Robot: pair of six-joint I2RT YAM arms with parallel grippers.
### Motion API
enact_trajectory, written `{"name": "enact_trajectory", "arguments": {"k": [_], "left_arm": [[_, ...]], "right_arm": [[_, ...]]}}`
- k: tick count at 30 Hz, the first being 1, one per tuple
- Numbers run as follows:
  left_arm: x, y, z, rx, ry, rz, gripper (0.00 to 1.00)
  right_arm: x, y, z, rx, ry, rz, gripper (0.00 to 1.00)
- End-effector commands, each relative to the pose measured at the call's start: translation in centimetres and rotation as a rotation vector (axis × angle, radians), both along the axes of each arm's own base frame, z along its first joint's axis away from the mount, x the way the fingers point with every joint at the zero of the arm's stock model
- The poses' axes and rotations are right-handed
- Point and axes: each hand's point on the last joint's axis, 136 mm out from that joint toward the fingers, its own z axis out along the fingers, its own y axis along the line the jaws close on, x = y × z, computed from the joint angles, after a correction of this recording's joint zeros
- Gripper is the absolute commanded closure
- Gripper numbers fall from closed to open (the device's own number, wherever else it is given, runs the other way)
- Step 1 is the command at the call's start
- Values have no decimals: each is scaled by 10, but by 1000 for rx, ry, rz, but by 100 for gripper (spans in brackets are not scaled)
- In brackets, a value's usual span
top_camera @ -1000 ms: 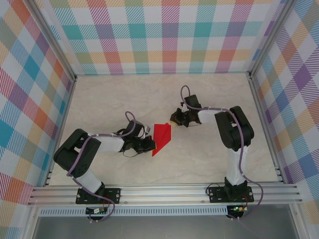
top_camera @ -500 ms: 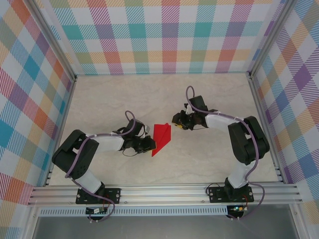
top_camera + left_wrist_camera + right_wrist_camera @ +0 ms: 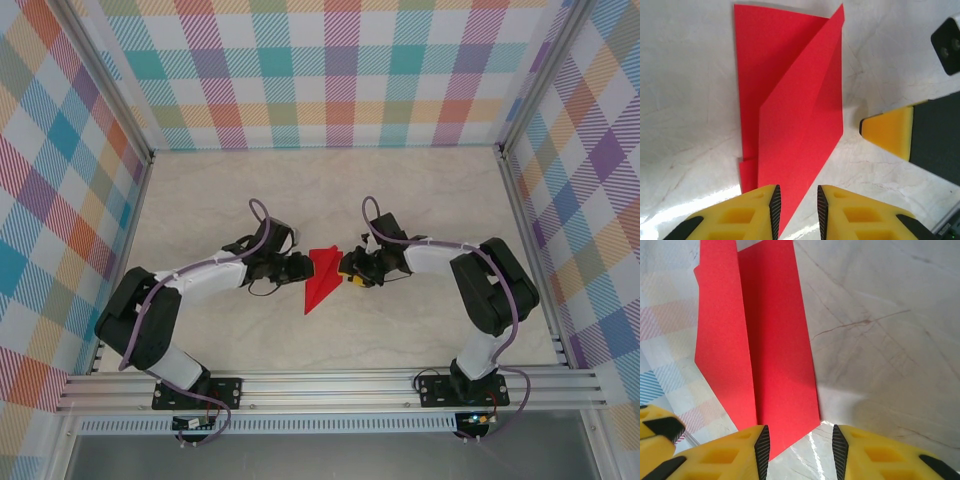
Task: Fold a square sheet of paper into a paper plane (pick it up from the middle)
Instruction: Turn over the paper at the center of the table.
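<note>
- The sheet of paper [image 3: 322, 277], bright red and already creased, lies near the middle of the table [image 3: 420, 190], directly between the two arms' tips.
- From above it reads as a narrow shape, wider at its far end and tapering to a point toward the near edge.
- In the left wrist view the sheet of paper [image 3: 795, 115] shows a diagonal fold, with one layer lying over the other.
- In the right wrist view the sheet of paper [image 3: 770, 340] shows a long straight crease. The flap to the left of it appears to lift off the surface.
- The left fingers [image 3: 740, 217] are a little apart. A near corner of the sheet reaches into the slot between them, with pale table showing beside it, so they are not pressed onto it.
- The right fingers [image 3: 880, 452] stand wider apart, with a corner of the sheet just at the gap between them and nothing pinched.
- From above, the left fingers [image 3: 299, 268] sit at the sheet's left edge and the right fingers [image 3: 347, 270] at its right edge, facing each other across it.
- Plaid walls [image 3: 340, 70] enclose the table on three sides, and an aluminium rail [image 3: 330, 385] along the near edge carries both arm bases.
</note>
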Motion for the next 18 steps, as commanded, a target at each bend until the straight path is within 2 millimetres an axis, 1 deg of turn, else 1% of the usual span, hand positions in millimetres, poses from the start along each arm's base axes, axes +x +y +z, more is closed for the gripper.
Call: {"name": "enact_trajectory", "arguments": {"k": [1, 4, 13, 18], "left_arm": [[2, 10, -15, 88, 24, 2, 71], [5, 10, -20, 105, 32, 6, 70], [6, 6, -30, 113, 63, -11, 68], [5, 4, -35, 113, 78, -17, 68]], "right_arm": [[-2, 1, 3, 2, 1, -15, 59], [-3, 2, 0, -1, 10, -21, 57], [-4, 12, -1, 21, 19, -3, 57], [-4, 12, -6, 13, 30, -5, 57]]}}
